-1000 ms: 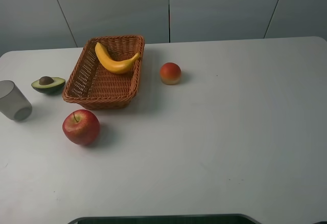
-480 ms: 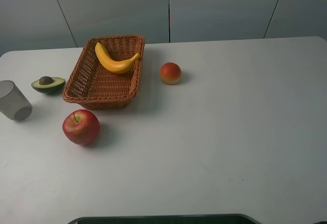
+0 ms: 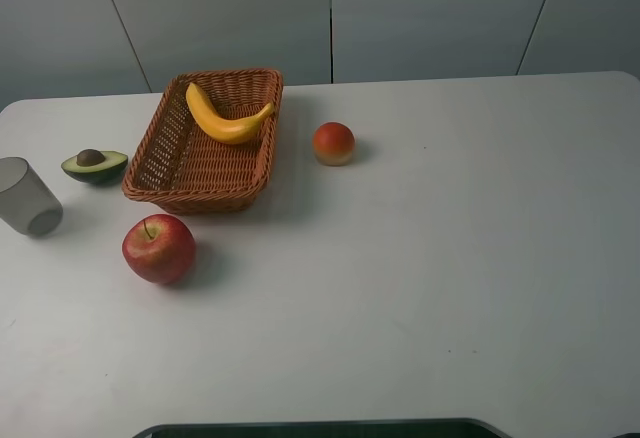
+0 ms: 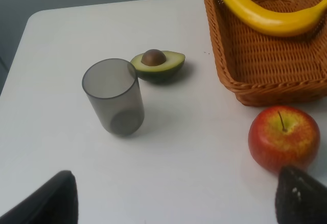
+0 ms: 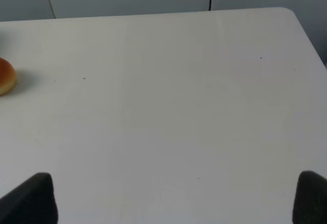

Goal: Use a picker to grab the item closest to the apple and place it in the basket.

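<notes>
A red apple [image 3: 158, 248] lies on the white table in front of the wicker basket [image 3: 196, 196]; the left wrist view shows the apple [image 4: 284, 138] too. A yellow banana [image 3: 227, 116] lies inside the basket. Left of the basket sits a halved avocado [image 3: 94, 165] with its pit, and a grey translucent cup [image 3: 27, 196] stands further left. Neither arm appears in the exterior view. My left gripper [image 4: 173, 203] is open, hovering short of the cup [image 4: 113, 96] and the apple. My right gripper [image 5: 171, 201] is open over bare table.
An orange-red round fruit [image 3: 333, 143] rests just right of the basket, and its edge [image 5: 5, 75] shows in the right wrist view. The table's left edge runs close to the cup. A dark strip borders the table's near edge.
</notes>
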`<state>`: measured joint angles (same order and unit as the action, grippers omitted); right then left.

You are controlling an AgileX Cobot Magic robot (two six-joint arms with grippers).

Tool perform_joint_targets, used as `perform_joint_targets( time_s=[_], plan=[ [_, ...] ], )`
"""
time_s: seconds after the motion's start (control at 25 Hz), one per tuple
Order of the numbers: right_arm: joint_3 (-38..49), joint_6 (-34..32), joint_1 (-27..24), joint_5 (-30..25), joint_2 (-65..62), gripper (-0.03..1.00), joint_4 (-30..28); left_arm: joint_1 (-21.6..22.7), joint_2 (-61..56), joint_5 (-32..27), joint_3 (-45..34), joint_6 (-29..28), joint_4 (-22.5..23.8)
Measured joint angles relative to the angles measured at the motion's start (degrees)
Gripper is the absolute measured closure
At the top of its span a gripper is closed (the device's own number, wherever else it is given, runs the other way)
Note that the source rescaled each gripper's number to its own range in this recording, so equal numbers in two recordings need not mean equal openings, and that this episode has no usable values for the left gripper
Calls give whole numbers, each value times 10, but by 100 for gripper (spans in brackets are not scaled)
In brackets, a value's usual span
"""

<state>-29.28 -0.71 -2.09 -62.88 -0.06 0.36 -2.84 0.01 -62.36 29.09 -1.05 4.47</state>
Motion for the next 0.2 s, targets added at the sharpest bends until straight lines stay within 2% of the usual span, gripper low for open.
perform_joint_targets(
  time_s=[0.2],
  plan=[
    [0, -1, 0, 0, 0, -3, -4, 0, 0, 0, 0, 0, 0]
  ],
)
